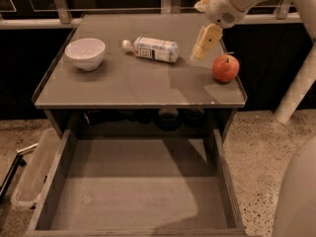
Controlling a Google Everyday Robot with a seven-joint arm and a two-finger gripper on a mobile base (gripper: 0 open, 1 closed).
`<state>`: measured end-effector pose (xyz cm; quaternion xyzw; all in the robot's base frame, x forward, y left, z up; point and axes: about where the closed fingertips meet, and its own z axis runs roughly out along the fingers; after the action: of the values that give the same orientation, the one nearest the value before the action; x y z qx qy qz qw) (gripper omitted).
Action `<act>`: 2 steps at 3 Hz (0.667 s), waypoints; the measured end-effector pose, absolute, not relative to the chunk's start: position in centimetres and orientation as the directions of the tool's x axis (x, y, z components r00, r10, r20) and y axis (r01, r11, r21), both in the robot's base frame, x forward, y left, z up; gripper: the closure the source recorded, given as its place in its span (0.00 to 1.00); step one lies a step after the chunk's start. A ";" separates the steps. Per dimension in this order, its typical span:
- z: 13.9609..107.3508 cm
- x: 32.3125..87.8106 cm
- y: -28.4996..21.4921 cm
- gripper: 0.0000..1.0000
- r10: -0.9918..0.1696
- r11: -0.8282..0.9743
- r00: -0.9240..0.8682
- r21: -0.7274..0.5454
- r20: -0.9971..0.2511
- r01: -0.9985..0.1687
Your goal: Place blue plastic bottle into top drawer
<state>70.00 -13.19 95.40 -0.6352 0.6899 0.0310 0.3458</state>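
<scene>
The blue plastic bottle (152, 49) lies on its side on the grey tabletop (123, 85), white cap pointing left, label facing up. My gripper (204, 43) hangs well above the tabletop to the right of the bottle's base, between the bottle and a red apple (225, 68). It touches neither and holds nothing. The top drawer (136, 196) is pulled out wide open below the front edge of the table, and its flat grey bottom is bare.
A white bowl (85, 53) stands at the left of the tabletop. A clear plastic bin (32, 174) sits on the floor left of the drawer. A white pole (296, 90) leans at the right. A railing runs behind the table.
</scene>
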 end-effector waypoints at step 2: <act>92.6 74.4 -13.1 0.00 -0.763 0.248 0.055 -0.371 -0.644 -0.895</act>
<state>74.38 -13.11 92.63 -0.6075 0.6823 0.0824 0.3982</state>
